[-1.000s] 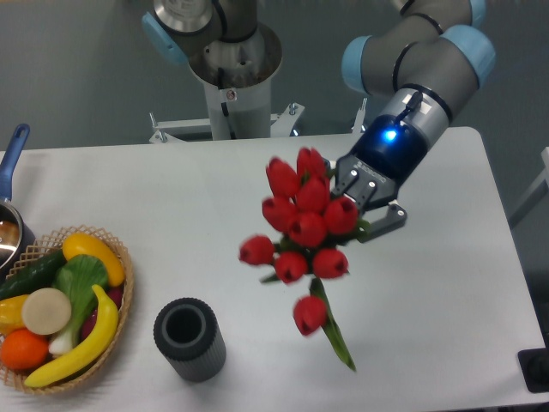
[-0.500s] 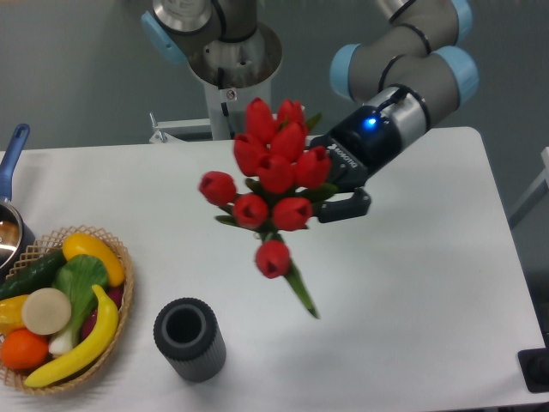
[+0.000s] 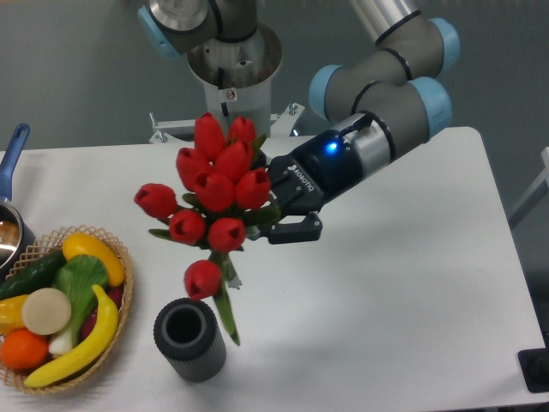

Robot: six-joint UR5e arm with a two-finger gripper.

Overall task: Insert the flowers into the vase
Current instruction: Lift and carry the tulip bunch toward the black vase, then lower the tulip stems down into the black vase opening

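We see the gripper (image 3: 276, 216) clamped on the flowers (image 3: 211, 199), stems hanging just above the vase (image 3: 190, 338).

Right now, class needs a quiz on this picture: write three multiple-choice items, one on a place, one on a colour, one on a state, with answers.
1. Where is the vase?
A. right of the fruit basket
B. in the basket
C. at the table's far edge

2. What colour are the flowers?
A. yellow
B. white
C. red

3. How are the flowers?
A. lying on the table
B. held in the air by the gripper
C. standing in the vase

Answers: 1 A, the vase stands on the table beside the basket. 2 C, every bud is red. 3 B, the jaws clamp the bunch above the empty vase.
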